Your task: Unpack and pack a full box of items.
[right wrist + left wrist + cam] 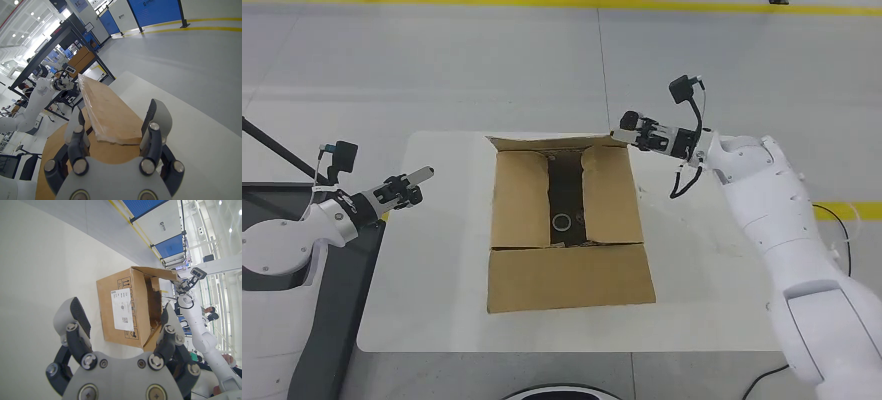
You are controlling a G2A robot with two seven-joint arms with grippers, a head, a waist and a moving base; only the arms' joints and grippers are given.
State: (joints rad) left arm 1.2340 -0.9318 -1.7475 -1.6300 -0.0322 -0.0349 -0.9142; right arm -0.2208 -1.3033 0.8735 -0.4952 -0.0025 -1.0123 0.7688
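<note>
We see the cardboard box [105,298] standing at the middle of the white table [442,300], its top open. The near flap [570,278] is folded out flat toward 6 o'clock. The far flap [552,143] stands up along the 12 o'clock edge. The two side flaps [520,200] lie partly inward, leaving a dark gap between them. Down in that gap we make out a round item [562,221], ring-shaped; what else lies inside is too dark for us to tell. A white label [121,313] is stuck on the box wall that faces 9 o'clock.

The right gripper [624,134] is at about 1 o'clock from the box's centre, at the right end of the far flap. In its wrist view its fingers [146,117] stand apart, one on each side of that flap's end. We cannot tell whether either pad touches the cardboard.

The left gripper [418,182] hangs at about 9 o'clock from the box, well apart from it, above the table's left edge. Its fingers [80,313] are spread wide with nothing between them, and they point toward the labelled wall.
</note>
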